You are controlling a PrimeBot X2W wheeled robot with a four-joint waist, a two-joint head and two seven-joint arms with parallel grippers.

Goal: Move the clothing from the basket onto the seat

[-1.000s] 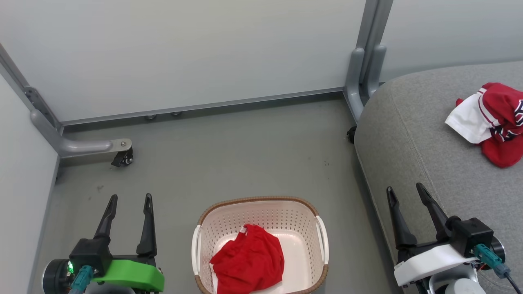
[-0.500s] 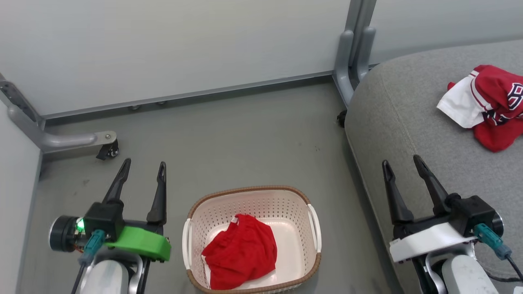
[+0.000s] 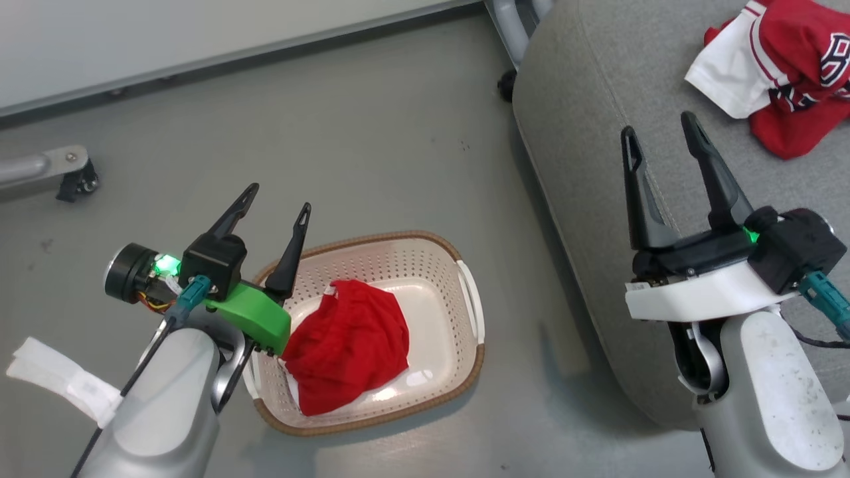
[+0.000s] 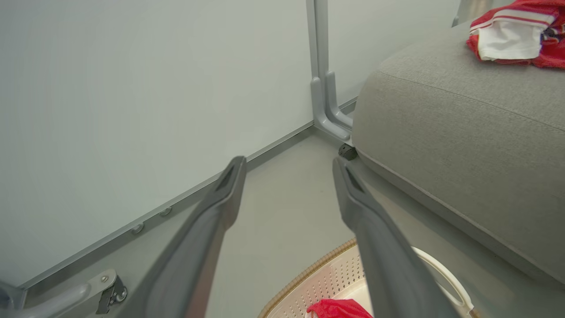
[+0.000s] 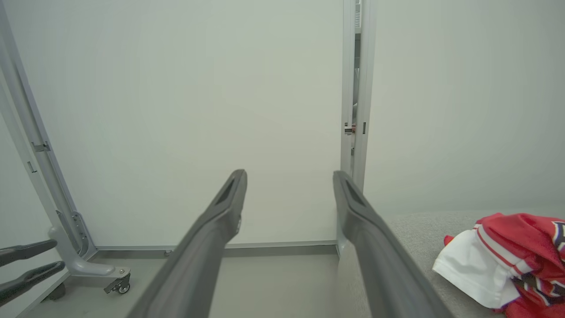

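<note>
The small cream plastic laundry basket with perforated walls and a brown woven-look rim [image 3: 372,238] is sitting on the grey floor [image 3: 332,133], just left of the large grey woven-fabric seat cushion [image 3: 584,86]. The plain red shorts [image 3: 348,345] are lying bunched inside the basket, toward its near left side. The red-and-white striped jersey with dark lettering [image 3: 777,66] is lying crumpled on the seat, at the far right.

The left gripper [image 3: 279,199] is hanging over the basket's left rim, its two dark fingers standing wide apart with nothing between them and pointing toward the far wall panel [image 4: 132,88]. In the left wrist view the basket and a corner of the shorts are showing below the fingers – no contact with the cloth.

The right gripper [image 3: 657,126] is hovering over the seat's left part, near the stitched seam [image 3: 654,186]. Its jaws are spread just as wide and are holding nothing. The jersey is lying to its right and farther off, clear of the fingers.

A white strap [image 3: 60,378] is sticking out from the left forearm, and a grey caster foot [image 3: 66,176] is standing on the floor at the far left.
</note>
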